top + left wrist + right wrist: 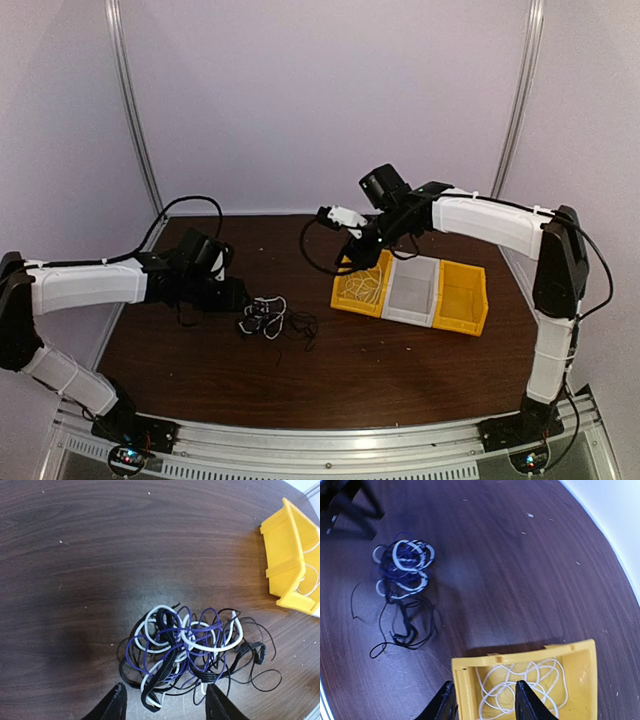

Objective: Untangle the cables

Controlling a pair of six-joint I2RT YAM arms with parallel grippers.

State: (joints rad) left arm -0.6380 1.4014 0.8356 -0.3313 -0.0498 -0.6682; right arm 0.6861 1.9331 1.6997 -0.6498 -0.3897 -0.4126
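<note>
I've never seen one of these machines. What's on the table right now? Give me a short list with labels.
Tangle: clump of cables, white, black and purple cords knotted together on the table
Already sorted: a loose white cord lying in the left yellow bin
Other bins: a grey bin, then another yellow bin, side by side
Left arm fingers: apart, hovering just over the clump, holding nothing
Right arm fingers: apart, above the bin with the white cord, holding nothing

Tangled cables (268,318) beside left end effector (238,296)
</note>
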